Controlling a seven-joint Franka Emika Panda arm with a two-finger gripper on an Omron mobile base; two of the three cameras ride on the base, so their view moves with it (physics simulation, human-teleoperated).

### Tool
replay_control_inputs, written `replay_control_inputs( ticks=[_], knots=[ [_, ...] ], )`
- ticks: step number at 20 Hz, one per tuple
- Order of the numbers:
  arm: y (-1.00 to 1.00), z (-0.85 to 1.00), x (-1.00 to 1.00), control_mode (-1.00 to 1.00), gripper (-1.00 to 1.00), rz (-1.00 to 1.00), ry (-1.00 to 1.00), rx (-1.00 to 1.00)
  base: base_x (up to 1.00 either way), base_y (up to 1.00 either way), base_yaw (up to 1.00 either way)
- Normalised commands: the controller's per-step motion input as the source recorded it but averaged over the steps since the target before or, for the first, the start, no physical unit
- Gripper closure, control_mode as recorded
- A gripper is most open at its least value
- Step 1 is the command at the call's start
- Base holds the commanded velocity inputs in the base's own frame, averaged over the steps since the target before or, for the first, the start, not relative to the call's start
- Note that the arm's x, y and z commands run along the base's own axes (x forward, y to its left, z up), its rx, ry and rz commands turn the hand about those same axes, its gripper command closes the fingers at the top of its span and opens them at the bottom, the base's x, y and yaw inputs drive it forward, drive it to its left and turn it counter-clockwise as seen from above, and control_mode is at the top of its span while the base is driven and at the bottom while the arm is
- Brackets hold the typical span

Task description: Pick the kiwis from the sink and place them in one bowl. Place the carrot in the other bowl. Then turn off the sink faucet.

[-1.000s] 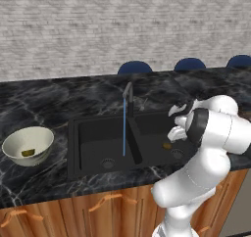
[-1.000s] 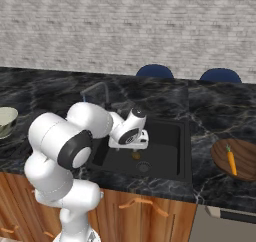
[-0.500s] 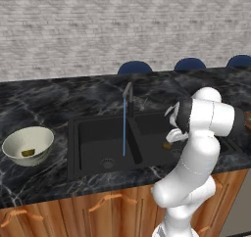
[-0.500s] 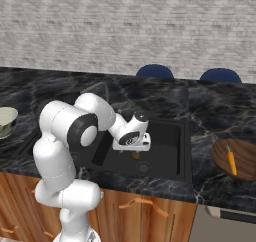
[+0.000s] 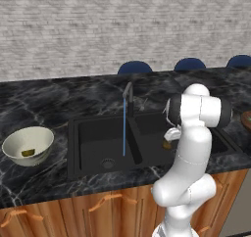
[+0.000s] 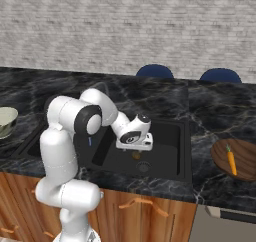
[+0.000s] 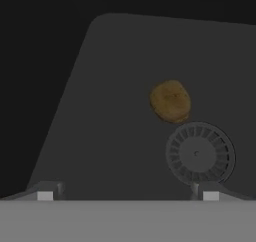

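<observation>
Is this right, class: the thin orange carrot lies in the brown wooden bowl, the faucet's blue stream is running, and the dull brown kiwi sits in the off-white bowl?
Every detail is right. One dull brown kiwi sits in the off-white bowl, and another lies on the floor of the black sink, beside the round drain, as the hand view shows. The thin orange carrot does lie in the brown wooden bowl, and the faucet is running.

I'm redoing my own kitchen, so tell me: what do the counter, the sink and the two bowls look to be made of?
Counter: looks like polished black marble, with white veins and a sheen.
Sink: matte black, perhaps composite or coated metal; no glare to tell by.
Left bowl: glossy off-white, likely glazed ceramic.
Right bowl: brown, seemingly wood, with a dull surface.
</observation>
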Motion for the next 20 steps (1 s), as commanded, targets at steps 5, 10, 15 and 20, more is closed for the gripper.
replay_control_inputs(
  ticks=[5, 10, 15, 20],
  knots=[
    [0.0, 0.09, 0.0, -1.0, -1.0, -0.13, -0.01, 0.0, 0.0, 0.0, 0.0],
    [0.0, 0.12, 0.0, -1.0, -1.0, -0.23, 0.0, 0.0, 0.0, 0.0, 0.0],
    [0.0, 0.1, 0.0, -1.0, -1.0, -0.4, 0.0, 0.0, 0.0, 0.0, 0.0],
    [0.0, 0.0, 0.0, -1.0, -1.0, -0.37, 0.01, 0.0, 0.0, 0.0, 0.0]
  ],
)
